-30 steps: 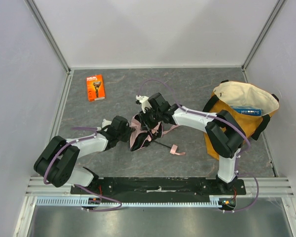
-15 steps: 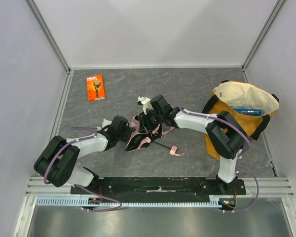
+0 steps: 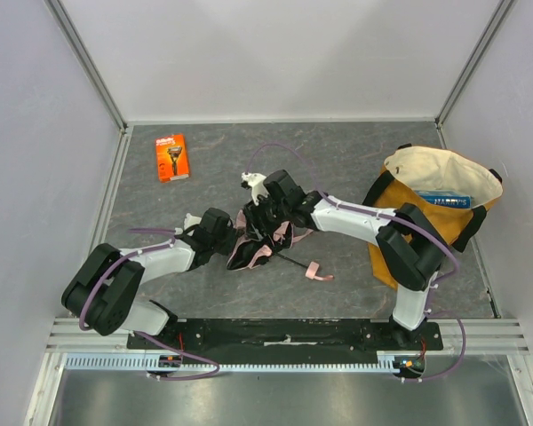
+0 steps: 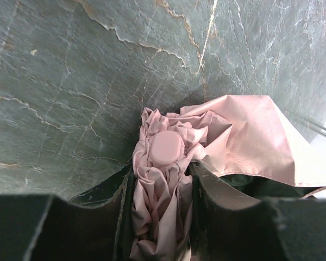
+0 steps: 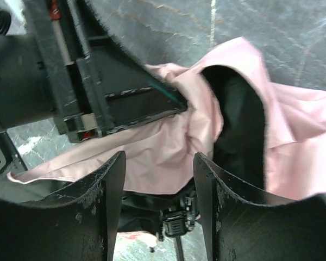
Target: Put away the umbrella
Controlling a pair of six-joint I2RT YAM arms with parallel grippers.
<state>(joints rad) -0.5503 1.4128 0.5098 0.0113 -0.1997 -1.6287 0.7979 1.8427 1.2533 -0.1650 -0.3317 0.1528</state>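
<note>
The pale pink umbrella [image 3: 253, 244] lies crumpled at the middle of the table, its thin black shaft [image 3: 293, 260] and pink wrist loop [image 3: 318, 271] trailing to the right. My left gripper [image 3: 234, 238] comes in from the left and is shut on the bunched canopy. In the left wrist view, pink folds [image 4: 165, 149] fill the gap between the fingers [image 4: 160, 201]. My right gripper [image 3: 265, 213] hovers over the umbrella's far side with its jaws apart. The right wrist view shows the fabric [image 5: 168, 152] beyond the open fingers [image 5: 158, 163], with nothing gripped. The left gripper's body [image 5: 98, 81] sits close by.
A mustard-yellow tote bag [image 3: 435, 204] stands open at the right with a blue box [image 3: 444, 200] inside. An orange razor package [image 3: 171, 156] lies at the far left. White walls enclose the table on three sides.
My right gripper has opened and let go of the pink fabric, shifting slightly left. The canopy has slumped a little. The left gripper keeps its hold.
</note>
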